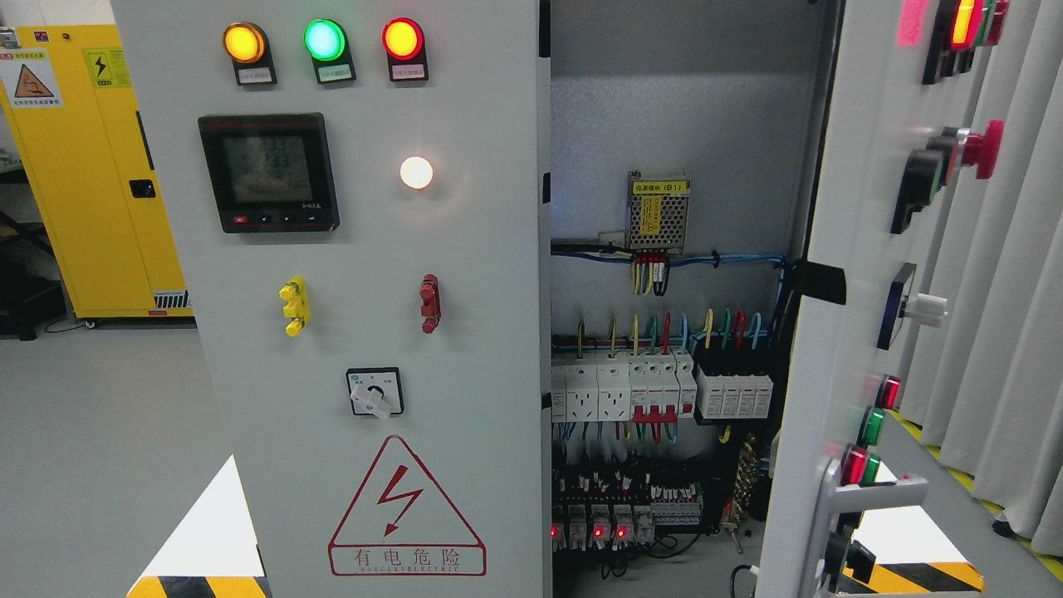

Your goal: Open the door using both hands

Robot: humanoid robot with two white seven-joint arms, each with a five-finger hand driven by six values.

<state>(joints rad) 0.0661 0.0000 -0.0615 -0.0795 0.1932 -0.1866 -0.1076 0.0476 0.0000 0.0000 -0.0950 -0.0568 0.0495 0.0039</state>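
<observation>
Grey steel fills the view: an electrical cabinet (374,515) stands dead ahead, its left door (349,249) shut and its right door (839,316) swung wide, edge-on toward the camera at the picture's right. Neither robot hand shows anywhere in view, so I cannot tell how the fingers stand or whether they hold anything.

On the closed left door, along its top edge, sit three lit lamps: amber (244,43), green (324,39) and red (403,38). Below them a dark digital meter (268,172), with a small white lamp (416,173) glowing just beside it. Lower down, a yellow terminal block (293,306) and a red one (429,303), well apart, then a rotary switch (374,393), and near the bottom edge a red lightning warning triangle (405,508).

Between the doors the interior lies exposed: a metal power supply (658,213) up on the back panel, a row of white breakers (623,389) beneath it, coloured wiring running through. On the open door a silver lever handle (872,497) shows near its lower edge, and a red mushroom button (984,149) juts out higher up. A yellow safety cabinet (91,174) stands at far left.
</observation>
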